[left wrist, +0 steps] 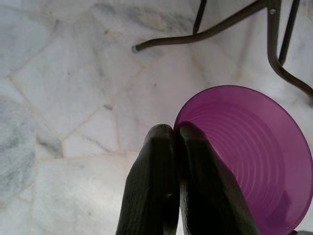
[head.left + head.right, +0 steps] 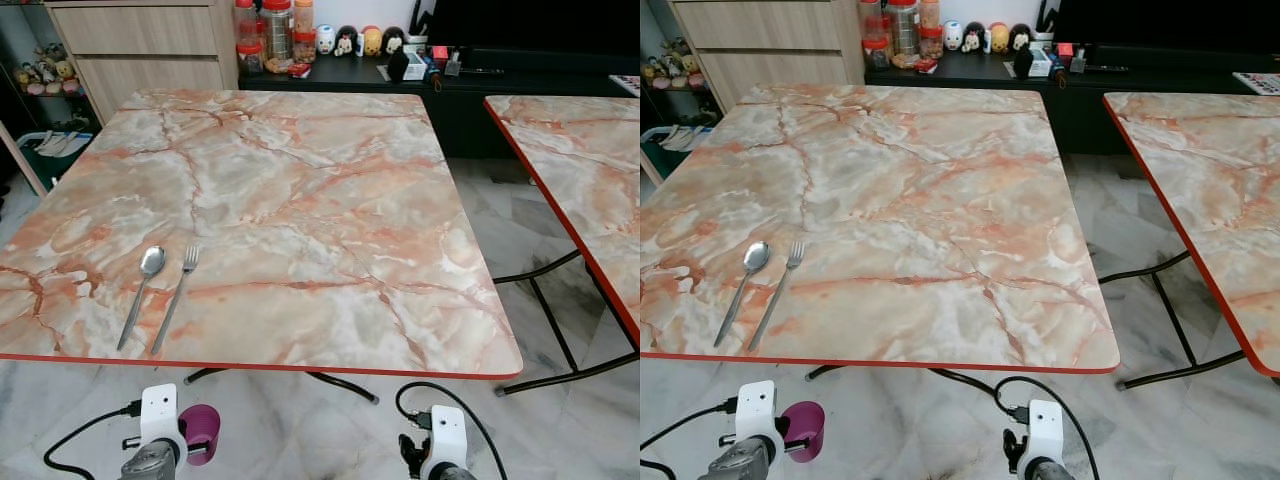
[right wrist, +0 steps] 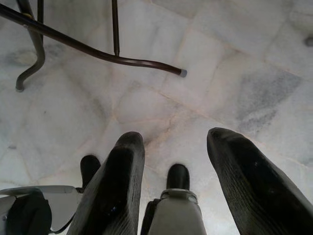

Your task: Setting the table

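A marble-patterned table (image 2: 300, 200) with a red edge is seen ahead, and a spoon (image 2: 142, 290) and a fork (image 2: 176, 296) are laid side by side, close but apart, near its near-left corner. The rest of the top is bare, so the setting is judged to be at an early stage, with the cup as the piece now in hand.

A purple cup (image 1: 254, 156) is held by the left gripper (image 1: 177, 147) below the table's near edge, over the tiled floor (image 1: 63, 98). The two black fingers are pressed together on the cup's rim, one finger apparently inside and one outside. The cup is roughly upright, with its mouth turned upward.

The right gripper (image 3: 171, 142) is held low on the right, its fingers spread apart with nothing between them.

The next move is judged to call for the cup to be lifted above the red edge and set down on the table beyond the cutlery, without the fork or spoon being knocked.

The cup's left side is partly hidden by the gripper in the head views. A second table (image 2: 590, 170) on the right is cut off by the frame. The jars and figurines on the far dark counter (image 2: 350, 70) can be told apart.
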